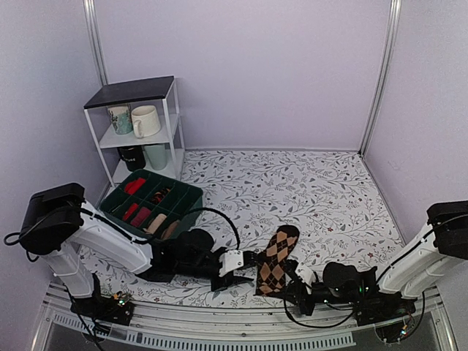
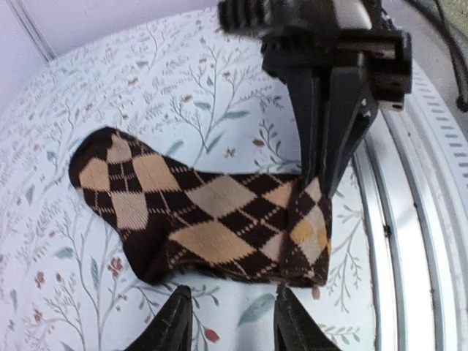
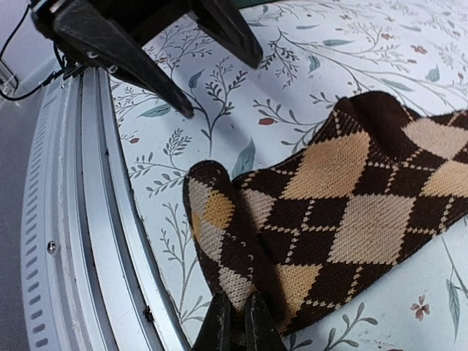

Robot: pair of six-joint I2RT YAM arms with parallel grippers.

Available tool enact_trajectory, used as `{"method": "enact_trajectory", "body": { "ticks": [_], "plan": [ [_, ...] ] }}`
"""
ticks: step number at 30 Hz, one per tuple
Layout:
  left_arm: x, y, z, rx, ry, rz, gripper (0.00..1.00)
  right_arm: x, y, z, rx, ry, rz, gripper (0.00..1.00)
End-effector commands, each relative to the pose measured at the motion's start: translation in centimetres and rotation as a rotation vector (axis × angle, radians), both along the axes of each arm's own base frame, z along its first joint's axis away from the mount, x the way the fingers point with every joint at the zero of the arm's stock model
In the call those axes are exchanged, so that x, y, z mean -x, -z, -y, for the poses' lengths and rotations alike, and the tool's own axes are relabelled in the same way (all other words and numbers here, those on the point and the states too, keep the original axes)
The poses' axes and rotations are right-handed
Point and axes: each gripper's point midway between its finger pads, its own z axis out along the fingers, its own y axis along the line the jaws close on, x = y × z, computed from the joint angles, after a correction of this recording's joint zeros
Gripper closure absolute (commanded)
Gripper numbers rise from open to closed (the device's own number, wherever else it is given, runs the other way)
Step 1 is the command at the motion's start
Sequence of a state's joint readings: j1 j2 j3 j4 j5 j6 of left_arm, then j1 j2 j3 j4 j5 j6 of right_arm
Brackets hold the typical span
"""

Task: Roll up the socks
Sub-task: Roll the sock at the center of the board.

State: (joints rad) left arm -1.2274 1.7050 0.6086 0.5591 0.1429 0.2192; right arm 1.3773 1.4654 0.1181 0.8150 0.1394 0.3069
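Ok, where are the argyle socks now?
Top view: the socks lie just right of centre by the front edge of the table, left gripper open beside them, right gripper pinching their folded near end.

Dark brown socks [image 1: 276, 261] with tan argyle diamonds; white leaf-print table [image 1: 314, 190]; green bin [image 1: 189, 212].

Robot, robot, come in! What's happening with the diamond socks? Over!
Left gripper open, empty. Right gripper shut on argyle socks, at the folded near end. Rest lies flat. Nothing on top of them.
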Motion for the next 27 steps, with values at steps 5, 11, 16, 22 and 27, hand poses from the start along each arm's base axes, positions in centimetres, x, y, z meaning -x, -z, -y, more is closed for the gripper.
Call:
{"method": "enact_trajectory", "body": {
  "ticks": [5,11,16,22,27],
  "plan": [
    [1.8,-2.0,3.5,0.082,0.167,0.247,0.62,0.9,2.9,1.7,0.057,0.074,-0.426,1.00],
    [3.7,-0.3,3.1,0.034,0.215,0.228,0.62,1.5,4.7,1.6,0.123,0.079,-0.528,1.00],
    [3.0,1.4,2.8,-0.021,0.193,0.269,0.61,1.7,4.9,1.6,0.130,0.062,-0.553,1.00],
    [2.4,2.9,2.1,-0.094,0.177,0.283,0.61,1.6,5.0,2.6,0.131,0.077,-0.587,1.00],
    [2.5,3.9,1.9,-0.123,0.180,0.261,0.61,1.5,5.1,2.8,0.131,0.080,-0.599,1.00]
  ]
}}
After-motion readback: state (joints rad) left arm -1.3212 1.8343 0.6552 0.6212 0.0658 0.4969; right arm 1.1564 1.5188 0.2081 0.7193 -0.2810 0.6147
